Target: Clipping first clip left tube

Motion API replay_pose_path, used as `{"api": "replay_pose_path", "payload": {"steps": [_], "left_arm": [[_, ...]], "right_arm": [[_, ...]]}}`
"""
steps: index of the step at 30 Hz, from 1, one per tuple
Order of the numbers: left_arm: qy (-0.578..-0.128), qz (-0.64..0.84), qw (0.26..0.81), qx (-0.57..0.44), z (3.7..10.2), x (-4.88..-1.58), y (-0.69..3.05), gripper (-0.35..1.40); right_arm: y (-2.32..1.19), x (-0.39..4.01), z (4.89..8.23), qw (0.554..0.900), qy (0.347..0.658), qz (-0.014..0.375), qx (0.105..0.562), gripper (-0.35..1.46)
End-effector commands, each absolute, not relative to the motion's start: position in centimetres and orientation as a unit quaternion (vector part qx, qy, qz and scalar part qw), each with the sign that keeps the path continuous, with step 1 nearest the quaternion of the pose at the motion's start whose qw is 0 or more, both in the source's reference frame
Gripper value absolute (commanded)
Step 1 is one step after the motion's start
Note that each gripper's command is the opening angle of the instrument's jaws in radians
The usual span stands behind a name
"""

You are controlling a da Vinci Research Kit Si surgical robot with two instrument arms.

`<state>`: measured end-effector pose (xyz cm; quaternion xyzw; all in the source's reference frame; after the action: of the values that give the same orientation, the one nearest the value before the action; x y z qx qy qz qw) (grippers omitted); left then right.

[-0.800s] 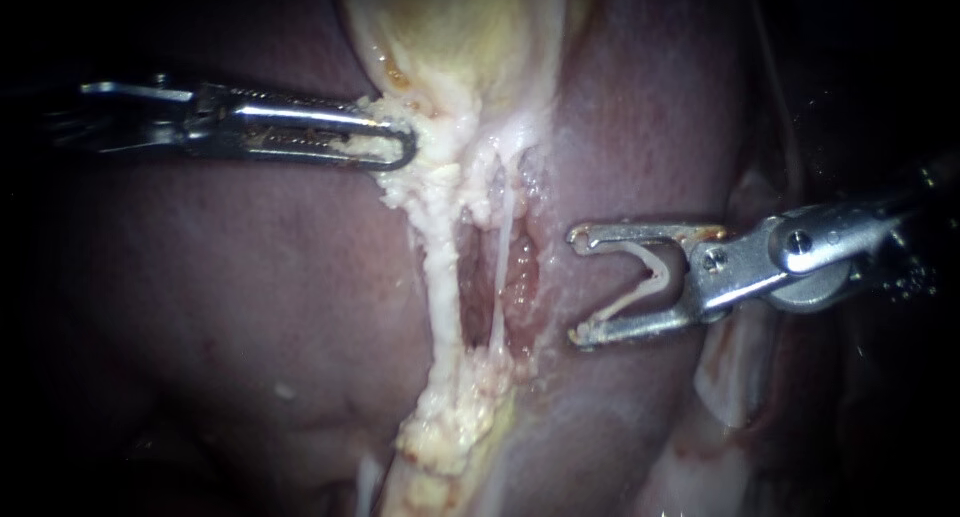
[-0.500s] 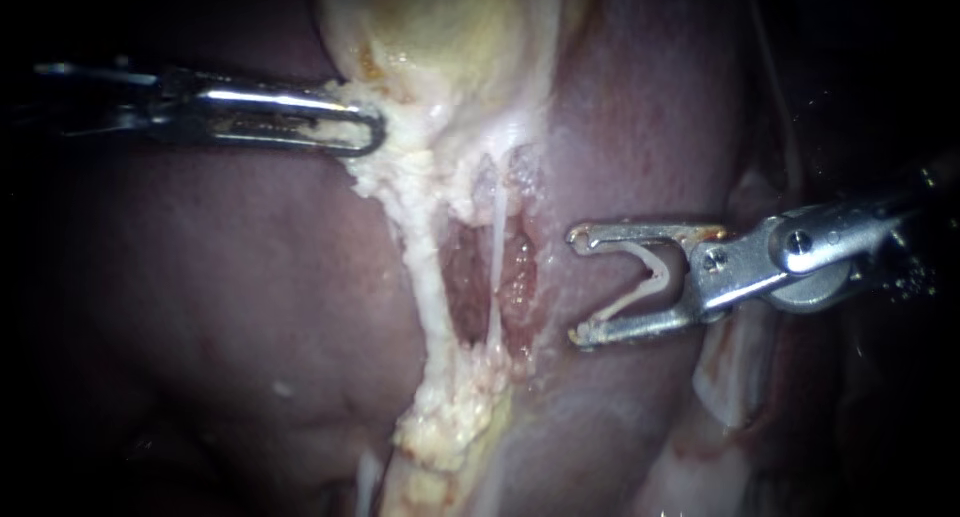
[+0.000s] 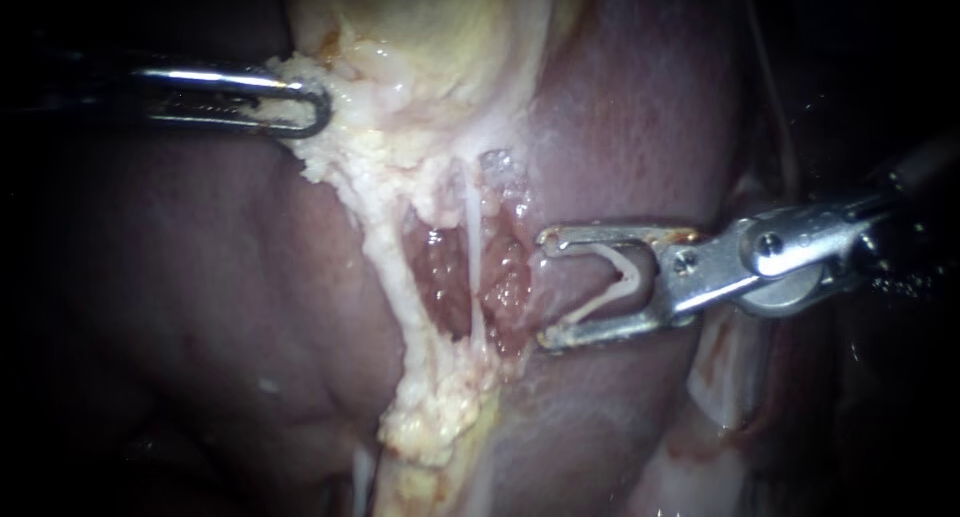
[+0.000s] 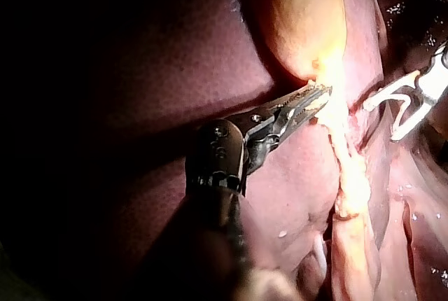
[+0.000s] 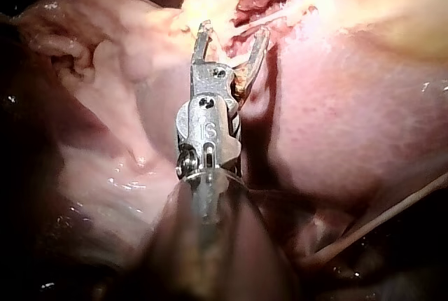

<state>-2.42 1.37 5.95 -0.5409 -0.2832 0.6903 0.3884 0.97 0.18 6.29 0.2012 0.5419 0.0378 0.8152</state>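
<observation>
Left tube [image 3: 385, 257] — the thicker, fat-crusted strand — is running from the gallbladder [image 3: 430, 37] neck to a clump of fat, stretched over the liver [image 3: 200, 277]. The thin right tube [image 3: 470, 257] is lying just beside the left tube, on the right instrument's side, with a raw window between them.

Left instrument [image 3: 310, 107]: its tool is clamping fatty tissue [image 3: 340, 152] at the left tube's gallbladder end and drawing that end sideways.

Right instrument [image 3: 548, 289]: its tool is standing wide, with an open white clip [image 3: 632, 274] seated against both jaws. The tips are sitting on the far side of the right tube from the left tube and are not around either.

Judgement: the left tube is looking soft, wet and slippery, thin under its fat — likely to tear if snagged or over-stretched. The clip is probably best seated mid-span, where the strand is barest and lifting clear of the liver. Both jaws would need to be crossing it fully, leaving the right tube outside.
</observation>
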Motion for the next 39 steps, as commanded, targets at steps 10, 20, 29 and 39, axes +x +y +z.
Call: {"api": "replay_pose_path", "payload": {"steps": [10,20,29,39], "left_arm": [[-0.283,0.691,0.388,-0.541,5.97,-2.42,1.38,-0.35],[-0.283,0.691,0.388,-0.541,5.97,-2.43,1.39,-0.35],[-0.283,0.691,0.388,-0.541,5.97,-2.43,1.39,-0.35],[-0.282,0.691,0.389,-0.541,5.98,-2.45,1.38,-0.35]], "right_arm": [[-0.04,1.50,6.65,0.807,0.540,0.034,0.235,0.50],[-0.11,1.79,6.80,0.793,0.555,0.043,0.246,0.50],[-0.14,1.89,6.75,0.751,0.587,0.037,0.298,0.49],[-0.31,2.15,6.73,0.735,0.596,0.035,0.322,0.49]]}}
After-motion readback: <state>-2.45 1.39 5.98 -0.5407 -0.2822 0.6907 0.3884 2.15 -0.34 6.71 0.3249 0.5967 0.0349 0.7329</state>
